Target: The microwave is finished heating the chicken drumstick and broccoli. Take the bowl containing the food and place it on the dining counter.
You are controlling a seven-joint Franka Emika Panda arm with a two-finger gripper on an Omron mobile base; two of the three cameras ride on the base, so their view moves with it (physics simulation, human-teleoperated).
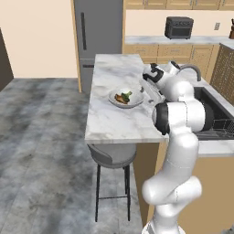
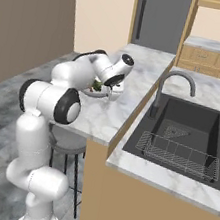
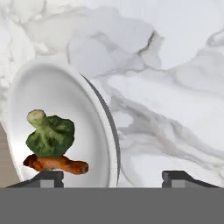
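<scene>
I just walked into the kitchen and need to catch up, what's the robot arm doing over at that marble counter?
The bowl with the broccoli and chicken drumstick sits on the dining counter, above the stool. The gripper is right at the bowl's rim, its jaws standing apart on either side of the edge, not clamped on it. It looks like the bowl has just been set down there.
</scene>
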